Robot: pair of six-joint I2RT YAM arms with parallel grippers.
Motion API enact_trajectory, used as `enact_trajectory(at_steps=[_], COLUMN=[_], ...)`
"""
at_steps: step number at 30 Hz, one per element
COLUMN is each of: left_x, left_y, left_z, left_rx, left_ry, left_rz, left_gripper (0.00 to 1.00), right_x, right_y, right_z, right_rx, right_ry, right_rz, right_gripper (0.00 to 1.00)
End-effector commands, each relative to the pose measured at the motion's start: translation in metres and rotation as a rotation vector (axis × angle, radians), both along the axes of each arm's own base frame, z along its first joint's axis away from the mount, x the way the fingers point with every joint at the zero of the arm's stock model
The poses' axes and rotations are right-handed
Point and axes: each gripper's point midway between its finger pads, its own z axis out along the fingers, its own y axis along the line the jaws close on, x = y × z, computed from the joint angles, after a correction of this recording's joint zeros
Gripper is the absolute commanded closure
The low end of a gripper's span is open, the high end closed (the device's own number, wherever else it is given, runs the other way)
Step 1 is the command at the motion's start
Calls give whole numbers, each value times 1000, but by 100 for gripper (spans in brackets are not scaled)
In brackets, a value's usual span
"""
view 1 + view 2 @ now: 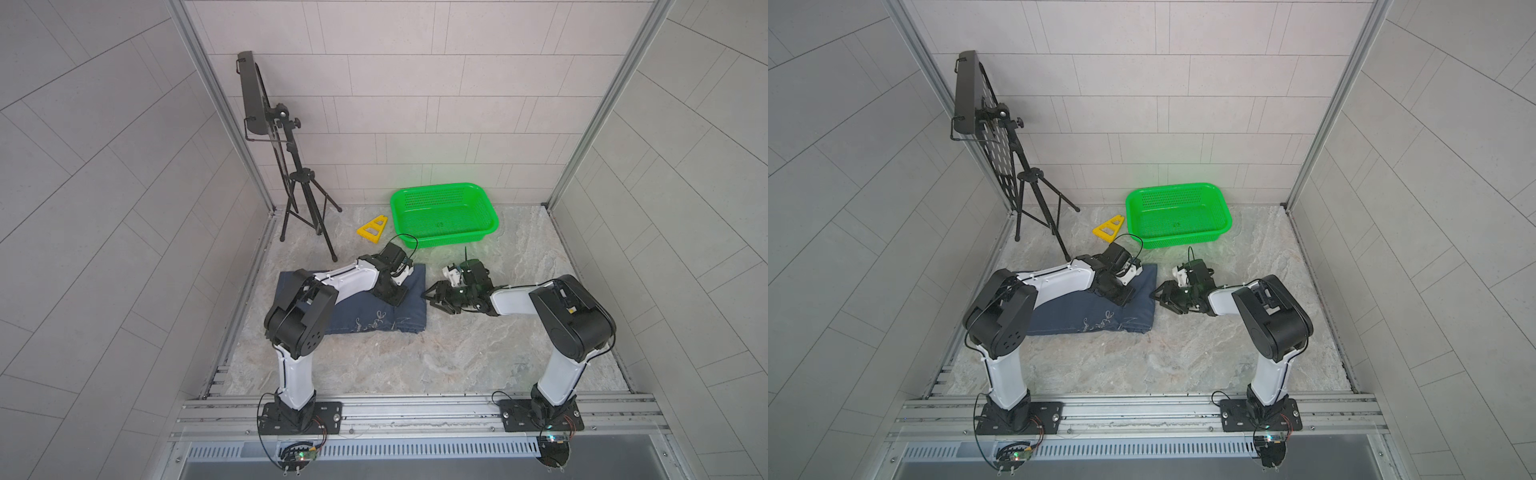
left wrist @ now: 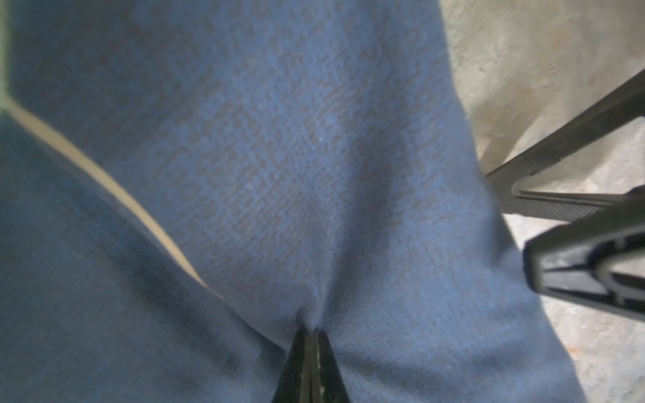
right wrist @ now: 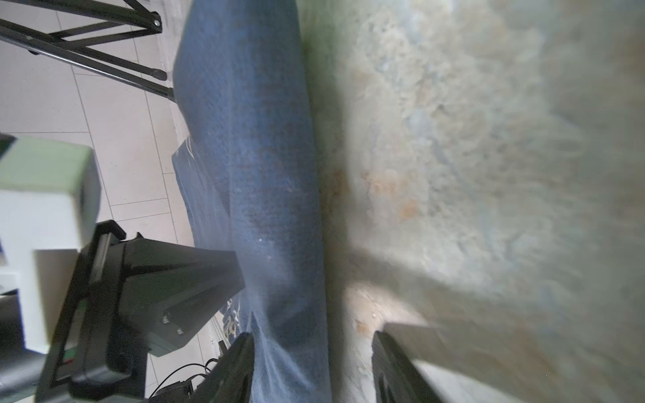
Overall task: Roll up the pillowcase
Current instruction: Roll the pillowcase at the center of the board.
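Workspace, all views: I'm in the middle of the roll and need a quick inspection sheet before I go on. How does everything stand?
Surface: marbled beige tabletop, no spills seen.
Job's things: dark navy pillowcase with white lettering, spread out as a flat, folded rectangle.
Clutter: green perforated plastic basket, nothing in it; yellow triangular plastic piece beside it; black tripod stand at the back.
Grippers: left gripper shut, pinching a fold of the pillowcase; right gripper open, jaws astride the pillowcase's rounded edge.
Cables: black cable loop above the left wrist.
Surroundings: grey tiled walls; nothing else seen.
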Motion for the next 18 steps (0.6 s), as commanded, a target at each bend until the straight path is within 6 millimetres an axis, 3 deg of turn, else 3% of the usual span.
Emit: enact_trajectory(at_steps=[1,8,18], left_x=[3,2,3], left_y=[11,17,16], left_z=[-8,-15,-6], left_rx=[61,94,68], left_ry=[-10,-11,-11], left_rz=[-9,-9,16], left_gripper=[92,89,78], right_x=[6,14,24], right_y=[9,20,26], right_z=[-1,0,16], right_rx=[53,111,171], right_ry=[0,-11,-58], right_rz=[-5,26,21], right_gripper=[42,47,82])
